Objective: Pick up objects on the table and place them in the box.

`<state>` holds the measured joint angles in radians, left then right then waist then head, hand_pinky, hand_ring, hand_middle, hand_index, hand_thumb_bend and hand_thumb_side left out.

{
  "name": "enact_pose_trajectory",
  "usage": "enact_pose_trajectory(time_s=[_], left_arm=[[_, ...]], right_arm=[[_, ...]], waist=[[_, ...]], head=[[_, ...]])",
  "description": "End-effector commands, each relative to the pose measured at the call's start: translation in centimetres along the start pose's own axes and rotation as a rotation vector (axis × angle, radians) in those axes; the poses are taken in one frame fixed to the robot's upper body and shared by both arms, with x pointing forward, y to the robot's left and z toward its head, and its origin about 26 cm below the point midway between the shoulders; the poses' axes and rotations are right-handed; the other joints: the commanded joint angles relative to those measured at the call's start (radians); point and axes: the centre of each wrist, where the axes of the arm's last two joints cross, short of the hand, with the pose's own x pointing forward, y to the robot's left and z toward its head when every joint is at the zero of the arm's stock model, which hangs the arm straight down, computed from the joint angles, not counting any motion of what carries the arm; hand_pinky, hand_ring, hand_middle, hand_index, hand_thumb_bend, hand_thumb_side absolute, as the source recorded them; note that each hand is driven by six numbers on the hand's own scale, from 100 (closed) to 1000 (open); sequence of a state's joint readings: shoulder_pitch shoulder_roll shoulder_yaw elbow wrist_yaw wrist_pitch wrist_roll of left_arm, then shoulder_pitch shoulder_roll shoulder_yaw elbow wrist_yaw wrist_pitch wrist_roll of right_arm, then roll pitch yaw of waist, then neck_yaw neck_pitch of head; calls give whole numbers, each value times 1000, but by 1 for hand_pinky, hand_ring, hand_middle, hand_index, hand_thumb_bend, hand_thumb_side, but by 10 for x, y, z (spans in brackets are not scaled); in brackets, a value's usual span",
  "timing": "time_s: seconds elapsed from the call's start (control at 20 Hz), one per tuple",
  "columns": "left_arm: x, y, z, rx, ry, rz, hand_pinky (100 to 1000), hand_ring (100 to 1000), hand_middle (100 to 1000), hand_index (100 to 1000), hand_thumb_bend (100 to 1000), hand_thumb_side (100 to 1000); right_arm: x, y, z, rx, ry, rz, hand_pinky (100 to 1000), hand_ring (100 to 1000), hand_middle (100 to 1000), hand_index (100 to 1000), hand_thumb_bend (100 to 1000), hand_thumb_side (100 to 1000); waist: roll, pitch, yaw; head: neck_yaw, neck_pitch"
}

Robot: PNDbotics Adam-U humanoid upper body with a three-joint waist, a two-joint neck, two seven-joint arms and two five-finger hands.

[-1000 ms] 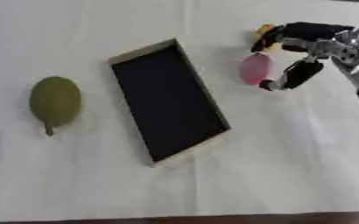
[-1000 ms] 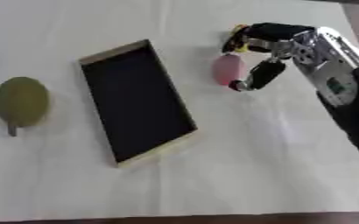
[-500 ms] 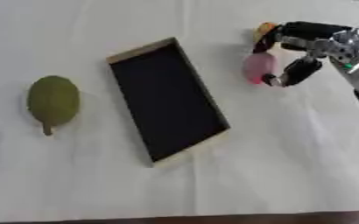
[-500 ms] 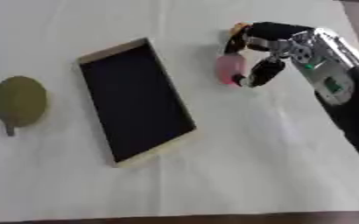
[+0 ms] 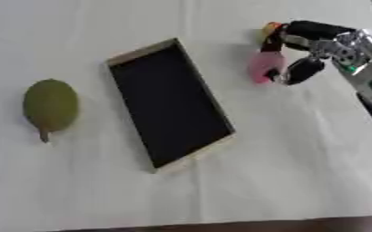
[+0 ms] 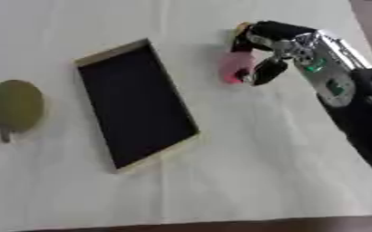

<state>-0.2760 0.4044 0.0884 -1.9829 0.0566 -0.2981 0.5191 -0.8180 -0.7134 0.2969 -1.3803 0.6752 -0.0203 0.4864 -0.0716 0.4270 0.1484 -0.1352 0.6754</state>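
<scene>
A pink object (image 5: 263,67) with an orange-yellow tip rests on the table just right of the box, and my right hand (image 5: 310,50) is shut on it, fingers and thumb curled round it from the right. The box (image 5: 168,103) is a flat, dark-lined tray with a tan rim, lying slanted in the middle of the white table. A green pear-shaped fruit (image 5: 50,105) with a short stem lies on the table to the box's left, apart from it. My left hand shows in neither view.
The white tablecloth (image 5: 284,158) spreads round the box on all sides. The table's front edge (image 6: 181,224) runs along the bottom of the views. My right forearm (image 6: 356,104) crosses the right side.
My right hand has closed a little with the pink object held in it. The pear and the box have not moved.
</scene>
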Motion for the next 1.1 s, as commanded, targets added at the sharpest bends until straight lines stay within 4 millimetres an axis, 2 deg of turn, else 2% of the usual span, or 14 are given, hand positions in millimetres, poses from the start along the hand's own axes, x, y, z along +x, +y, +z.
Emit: enact_pose_trajectory(time_s=[0.05, 0.3, 0.55, 0.8, 1.1], left_arm=[[6, -1, -6, -10, -28, 4, 685, 804, 819, 816, 474, 666], [6, 0, -6, -10, -27, 2, 686, 804, 819, 816, 474, 666], [6, 0, -6, -12, -26, -1, 686, 804, 819, 816, 473, 665], [6, 0, -6, -16, -25, 2, 686, 805, 820, 816, 472, 665], [6, -1, -6, -21, -25, 6, 686, 805, 820, 816, 471, 666]], right_arm=[[1, -20, 10, -101, -5, 14, 830, 654, 536, 641, 113, 100], [16, -43, 24, -232, -71, -1, 824, 612, 498, 598, 100, 100], [38, -67, 40, -319, -164, 6, 825, 605, 502, 604, 100, 100], [79, -83, 49, -317, -346, 54, 823, 609, 514, 614, 100, 100], [137, -89, 61, -286, -554, 148, 818, 614, 531, 633, 100, 100]], waist=[[6, -20, -2], [6, -25, -6], [6, -29, -7], [4, -34, -6], [3, -35, -1]], head=[[-8, -5], [-14, 0], [-14, 3], [-20, 7], [-22, 7]])
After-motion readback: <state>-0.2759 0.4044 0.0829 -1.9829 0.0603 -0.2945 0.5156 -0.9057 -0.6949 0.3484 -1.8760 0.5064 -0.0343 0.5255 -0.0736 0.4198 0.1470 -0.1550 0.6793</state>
